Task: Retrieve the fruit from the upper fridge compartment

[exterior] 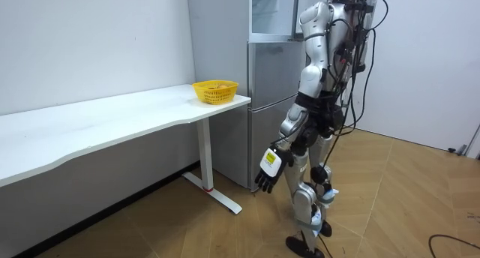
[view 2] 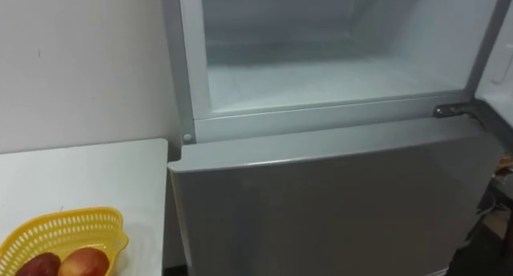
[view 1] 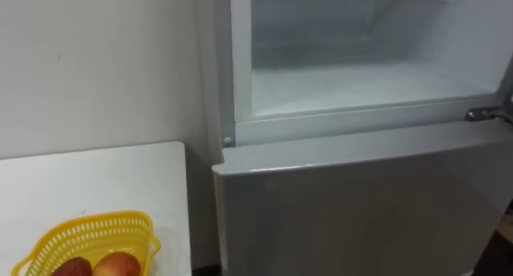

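Fridge directly ahead, upper compartment open above the shut lower door, open floor behind in the room view. Table just beside the fridge's left edge, with a yellow basket at that end holding two fruits. Left hand hanging low by the thigh, fingers relaxed, nearly straight, holding and touching nothing; item to retrieve: cannot tell.

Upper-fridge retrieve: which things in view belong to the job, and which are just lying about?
Job:
- upper fridge compartment, standing open
- left hand, hanging relaxed at the robot's side

Lying about:
- yellow basket with fruit in it, possibly a drop-off, can't tell
- white table under it
- lower fridge door, shut
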You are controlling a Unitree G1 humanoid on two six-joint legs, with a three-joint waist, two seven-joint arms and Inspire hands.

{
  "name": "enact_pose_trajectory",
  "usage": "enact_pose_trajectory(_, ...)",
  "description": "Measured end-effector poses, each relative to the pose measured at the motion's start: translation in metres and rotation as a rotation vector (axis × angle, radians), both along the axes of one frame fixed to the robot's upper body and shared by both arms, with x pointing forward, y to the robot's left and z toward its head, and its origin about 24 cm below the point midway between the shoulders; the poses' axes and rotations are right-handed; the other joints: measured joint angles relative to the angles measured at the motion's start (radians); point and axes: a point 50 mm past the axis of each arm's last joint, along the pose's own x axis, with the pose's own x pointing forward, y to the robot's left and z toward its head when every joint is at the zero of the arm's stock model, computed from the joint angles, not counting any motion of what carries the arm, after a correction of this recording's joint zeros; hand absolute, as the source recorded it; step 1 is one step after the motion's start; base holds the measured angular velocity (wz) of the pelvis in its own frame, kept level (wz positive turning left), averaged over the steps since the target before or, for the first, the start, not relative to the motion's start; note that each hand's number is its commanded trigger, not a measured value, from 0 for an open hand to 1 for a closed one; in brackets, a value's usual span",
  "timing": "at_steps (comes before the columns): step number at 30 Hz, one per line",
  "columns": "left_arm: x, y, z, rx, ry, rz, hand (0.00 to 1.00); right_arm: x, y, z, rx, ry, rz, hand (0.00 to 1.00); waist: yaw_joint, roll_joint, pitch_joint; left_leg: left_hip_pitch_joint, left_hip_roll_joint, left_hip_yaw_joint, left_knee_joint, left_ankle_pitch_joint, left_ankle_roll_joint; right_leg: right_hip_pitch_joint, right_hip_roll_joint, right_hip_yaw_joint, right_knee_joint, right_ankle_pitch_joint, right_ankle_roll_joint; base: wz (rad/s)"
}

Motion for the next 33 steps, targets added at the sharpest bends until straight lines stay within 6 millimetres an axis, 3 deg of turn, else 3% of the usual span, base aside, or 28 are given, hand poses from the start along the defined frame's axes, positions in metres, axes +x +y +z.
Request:
enact_pose_trajectory(21, -0.001, -0.001, -0.001, -0.002, 0.009, -0.01, 0.0, 0.017, 0.013, 0.015, -0.169, -0.005, 0.058, 0.0, 0.01, 0.0, 0.0025, -0.011, 0.001, -0.007, 0.0, 0.0, 0.0, -0.014, 0.0, 0.001, 0.021, 0.001, -0.001, -0.01)
enact_pose_trajectory(26, -0.001, -0.002, -0.001, -0.008, 0.009, -0.009, 0.0, 0.021, 0.018, 0.015, -0.178, -0.002, 0.09, 0.0, 0.03, -0.001, 0.0032, -0.009, 0.0, -0.02, 0.001, 0.0, 0.0, -0.007, -0.003, -0.002, 0.02, 0.001, -0.002, 0.05)
enact_pose_trajectory(33, -0.006, -0.008, -0.003, -0.028, 0.029, -0.02, 0.0, 0.026, 0.024, 0.026, -0.295, 0.037, 0.102, 0.0, 0.056, -0.011, 0.0141, 0.003, -0.001, -0.034, 0.006, 0.0, 0.0, 0.001, -0.011, -0.018, 0.02, -0.004, -0.002, 0.09)
